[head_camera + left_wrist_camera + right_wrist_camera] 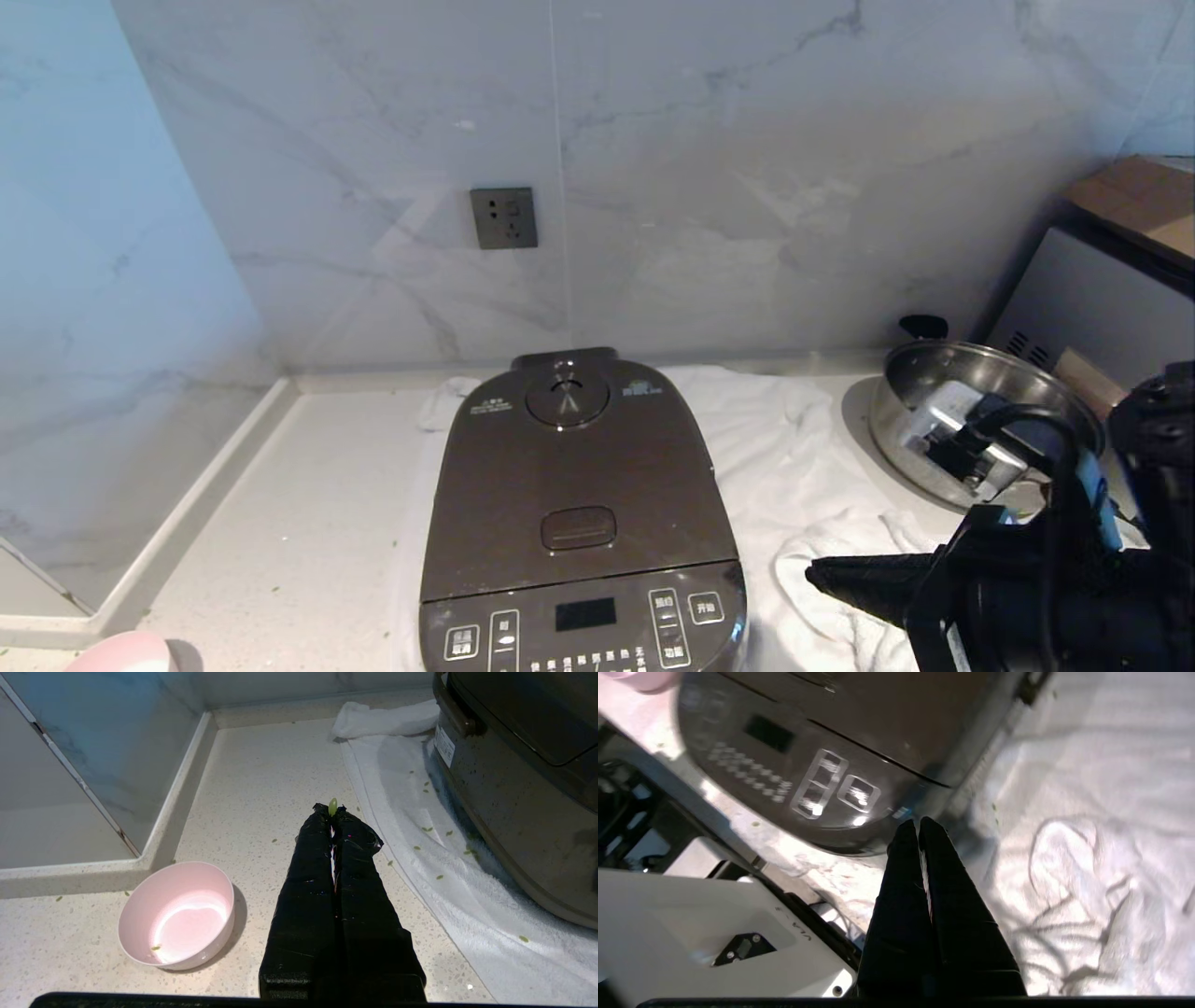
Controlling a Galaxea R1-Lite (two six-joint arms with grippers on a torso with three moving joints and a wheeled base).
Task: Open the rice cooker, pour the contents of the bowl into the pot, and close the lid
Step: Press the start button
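Note:
The dark brown rice cooker [579, 625] stands on a white towel with its lid [569, 467] down, so the pot is hidden. At the counter's near left edge sits the pink bowl [177, 914], almost empty, with one green bit [155, 948] inside. More green bits [427, 829] lie scattered on the towel and counter. My left gripper [332, 809] hovers shut over the counter between bowl and cooker, a green bit stuck at its tips. My right gripper [814, 571] is shut and empty, beside the cooker's front right corner [896, 812].
A steel pan [910, 373] sits at the back right, next to a grey box [1092, 299]. The rumpled towel [794, 439] spreads right of the cooker. A raised ledge [187, 513] bounds the counter on the left. A wall socket [503, 217] is above.

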